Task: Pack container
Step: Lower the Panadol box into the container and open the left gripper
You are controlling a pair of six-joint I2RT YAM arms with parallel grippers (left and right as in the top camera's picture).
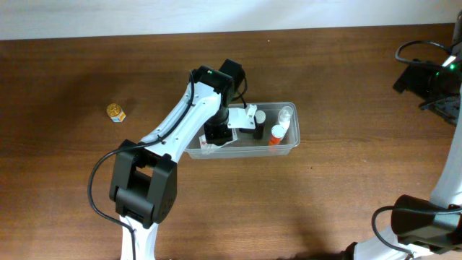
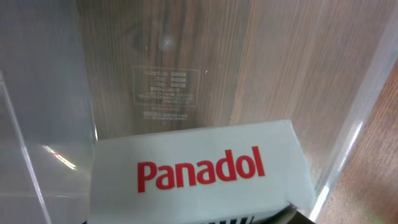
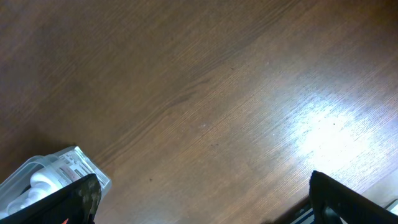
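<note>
Container (image 1: 287, 146): clear rectangular plastic tub with rounded corners and a rim, standing about the middle of the wooden table (image 1: 65, 195), long side running left to right in the overhead view.
Contents, right end: white bottle (image 1: 286, 115) with clear cap and, just beside it, bottle with orange lower part (image 1: 276, 135) and white cap; both lying inside the container.
Contents, left end: white Panadol box (image 2: 199, 171) with red lettering, inside the container, seen very close in the left wrist view; clear wall of the container (image 2: 351, 140) to its right, moulded text on the clear floor behind it, wood grain showing through.
Left arm (image 1: 177, 123): white, stretched from the near side of the table up to the container, bent down over its left end.
Left gripper (image 1: 220, 133): lowered into the left part of the container, right at the Panadol box; fingers hidden in both views, so cannot tell whether clenched on the box or released.
Right gripper (image 3: 202, 186): black fingers (image 3: 84, 196) spread wide apart, released, nothing between them; bare wood below.
Right wrist view, lower left: one rounded corner of the container (image 3: 78, 158), with a white cap inside.
Right arm (image 1: 451, 170): at the right edge of the table, well apart from the container.
Small yellow item (image 1: 115, 112): on the table, well to the left of the container, alone, too small to name.
</note>
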